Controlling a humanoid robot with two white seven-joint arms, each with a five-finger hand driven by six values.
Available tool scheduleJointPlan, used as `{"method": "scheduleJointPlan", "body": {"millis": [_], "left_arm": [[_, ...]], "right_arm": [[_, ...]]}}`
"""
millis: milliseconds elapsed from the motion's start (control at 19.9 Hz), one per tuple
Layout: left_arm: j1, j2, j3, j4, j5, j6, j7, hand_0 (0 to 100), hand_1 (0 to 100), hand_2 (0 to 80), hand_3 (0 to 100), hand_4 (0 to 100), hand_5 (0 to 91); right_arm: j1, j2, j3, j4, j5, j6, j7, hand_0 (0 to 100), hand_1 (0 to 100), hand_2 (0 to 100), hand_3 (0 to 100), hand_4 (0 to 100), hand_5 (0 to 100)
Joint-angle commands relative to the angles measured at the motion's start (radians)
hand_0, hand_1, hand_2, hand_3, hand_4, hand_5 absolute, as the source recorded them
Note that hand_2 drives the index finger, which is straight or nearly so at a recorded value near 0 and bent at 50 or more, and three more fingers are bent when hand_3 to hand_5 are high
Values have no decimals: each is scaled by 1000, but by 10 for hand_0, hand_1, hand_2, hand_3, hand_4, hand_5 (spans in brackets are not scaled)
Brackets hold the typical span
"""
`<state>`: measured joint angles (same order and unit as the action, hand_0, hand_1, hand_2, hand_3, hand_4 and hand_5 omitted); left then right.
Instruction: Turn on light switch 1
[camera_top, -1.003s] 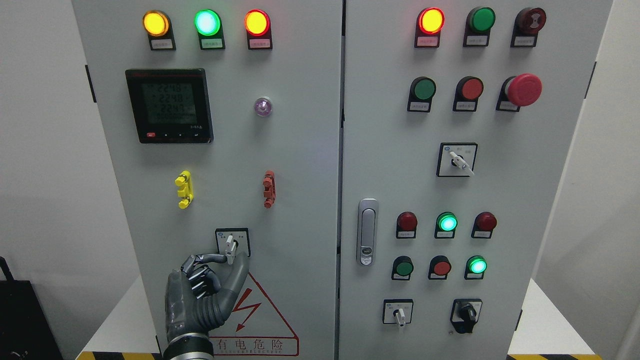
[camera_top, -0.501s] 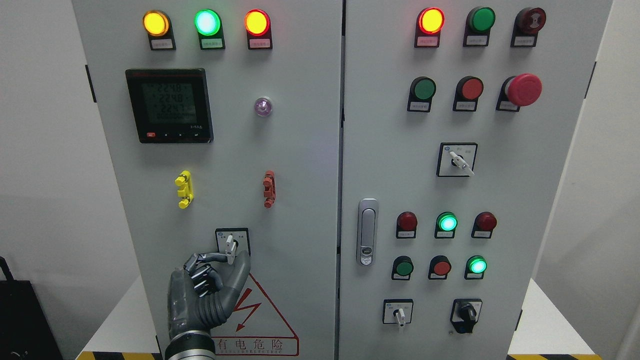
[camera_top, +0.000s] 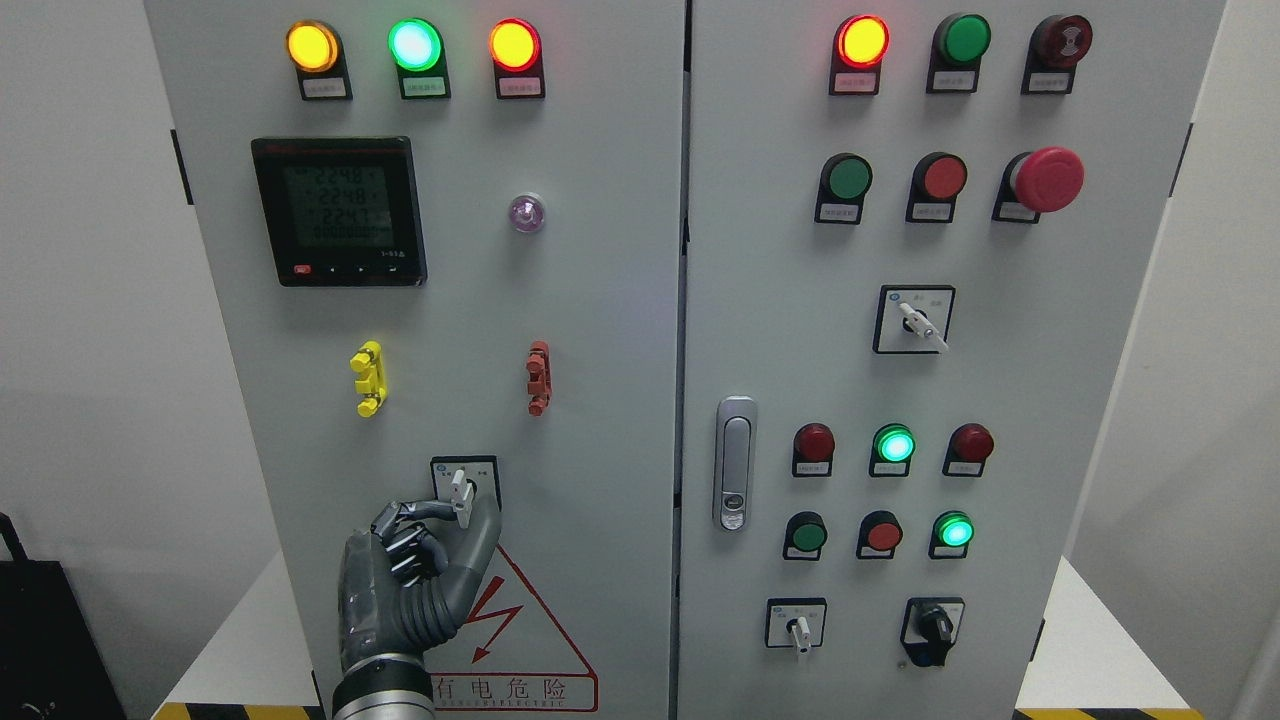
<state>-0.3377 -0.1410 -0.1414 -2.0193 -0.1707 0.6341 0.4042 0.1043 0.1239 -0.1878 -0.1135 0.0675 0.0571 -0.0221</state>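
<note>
Grey steel cabinet (camera_top: 600, 330) bears a red warning triangle (camera_top: 520, 620) above the words "有电危险"; its meter (camera_top: 338, 212) reads 224-something. It stands on a white surface (camera_top: 240, 640) between pale walls. Low on the left door, the left robot hand (camera_top: 425, 560) reaches up, thumb and forefinger pinching the white switch lever (camera_top: 459, 492).
</note>
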Motion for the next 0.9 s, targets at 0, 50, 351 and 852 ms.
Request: {"method": "scheduleJointPlan", "body": {"millis": [0, 50, 351, 852], "left_arm": [[-10, -2, 0, 1, 0, 9, -1, 175, 654, 540, 1000, 1000, 889], [-10, -2, 0, 1, 0, 9, 1, 178, 653, 541, 1000, 1000, 889], [-12, -2, 0, 1, 0, 9, 1, 192, 648, 556, 1000, 1000, 889], [5, 0, 0, 1, 0, 13, 1, 215, 643, 574, 1000, 1000, 888]], "right_arm": [[0, 0, 1, 0, 0, 0, 1, 0, 0, 0, 0, 0, 0], [0, 0, 1, 0, 0, 0, 1, 0, 0, 0, 0, 0, 0], [0, 0, -1, 0, 0, 0, 1, 0, 0, 0, 0, 0, 0], [0, 0, 1, 0, 0, 0, 1, 0, 0, 0, 0, 0, 0]]}}
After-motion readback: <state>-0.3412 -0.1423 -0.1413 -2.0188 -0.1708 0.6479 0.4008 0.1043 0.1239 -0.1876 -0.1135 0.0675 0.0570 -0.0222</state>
